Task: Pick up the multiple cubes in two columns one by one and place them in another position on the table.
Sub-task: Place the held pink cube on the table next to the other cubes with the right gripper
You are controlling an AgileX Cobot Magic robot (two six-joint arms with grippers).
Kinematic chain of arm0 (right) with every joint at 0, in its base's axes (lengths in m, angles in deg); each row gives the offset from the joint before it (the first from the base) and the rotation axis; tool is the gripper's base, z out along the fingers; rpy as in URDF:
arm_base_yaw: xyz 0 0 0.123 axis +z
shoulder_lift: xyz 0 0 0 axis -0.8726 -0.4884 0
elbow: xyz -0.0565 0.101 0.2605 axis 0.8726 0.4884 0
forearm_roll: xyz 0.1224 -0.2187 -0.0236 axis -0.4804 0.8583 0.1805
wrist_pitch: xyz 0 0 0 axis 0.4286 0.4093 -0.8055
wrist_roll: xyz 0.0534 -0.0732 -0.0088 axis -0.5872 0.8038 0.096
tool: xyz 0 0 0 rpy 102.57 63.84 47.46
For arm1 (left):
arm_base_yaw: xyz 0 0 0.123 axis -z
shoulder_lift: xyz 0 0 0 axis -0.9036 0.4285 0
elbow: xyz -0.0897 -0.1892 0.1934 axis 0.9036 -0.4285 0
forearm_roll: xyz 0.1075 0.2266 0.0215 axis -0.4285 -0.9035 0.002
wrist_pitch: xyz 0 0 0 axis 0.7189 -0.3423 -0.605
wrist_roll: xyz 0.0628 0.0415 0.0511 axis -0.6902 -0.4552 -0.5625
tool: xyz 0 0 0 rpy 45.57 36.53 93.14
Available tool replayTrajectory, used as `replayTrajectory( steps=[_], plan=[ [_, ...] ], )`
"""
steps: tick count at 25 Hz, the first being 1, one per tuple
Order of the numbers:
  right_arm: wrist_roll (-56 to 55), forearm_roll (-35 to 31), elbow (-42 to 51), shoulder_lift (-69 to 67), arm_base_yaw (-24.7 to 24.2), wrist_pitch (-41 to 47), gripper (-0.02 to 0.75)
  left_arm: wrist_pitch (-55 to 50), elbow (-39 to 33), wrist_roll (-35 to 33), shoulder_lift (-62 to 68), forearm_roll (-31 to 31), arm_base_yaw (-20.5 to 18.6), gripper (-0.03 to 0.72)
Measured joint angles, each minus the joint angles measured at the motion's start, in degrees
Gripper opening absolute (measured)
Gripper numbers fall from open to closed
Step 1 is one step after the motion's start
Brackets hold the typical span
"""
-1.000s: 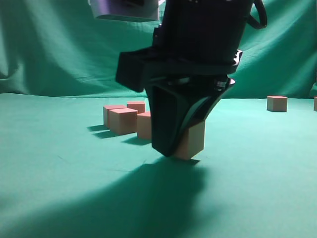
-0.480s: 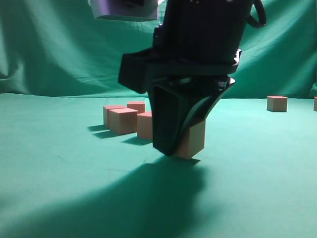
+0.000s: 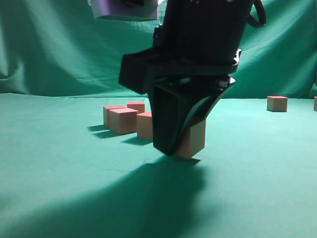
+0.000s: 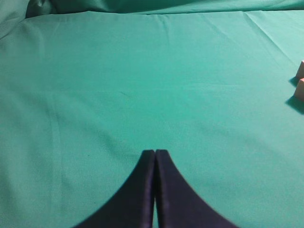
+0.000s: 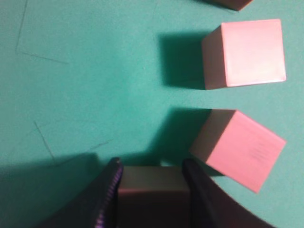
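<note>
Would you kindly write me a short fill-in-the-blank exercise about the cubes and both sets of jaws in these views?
1. The right gripper has its jaws closed on one ____.
2. The left gripper has its jaws pressed ____, holding nothing.
3. In the right wrist view, the cube nearest the held cube sits ____ compared with the square-set one above it.
4. The table cloth is ____ in colour.

Missing words: cube; together; rotated; green

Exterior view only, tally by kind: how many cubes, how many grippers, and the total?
cubes: 7 (4 clustered, 1 between the gripper fingers, 1 far right, 1 cut off at the right edge)
right gripper: 1
total: 8
</note>
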Motion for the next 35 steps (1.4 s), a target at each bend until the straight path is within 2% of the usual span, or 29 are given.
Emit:
replayTrajectory(
  steps=[35],
  plan=[
    [0.0,1.7,0.0,0.0,0.0,1.2,0.264,0.0,0.0,0.0,0.0,0.0,0.0,0.000]
  ],
)
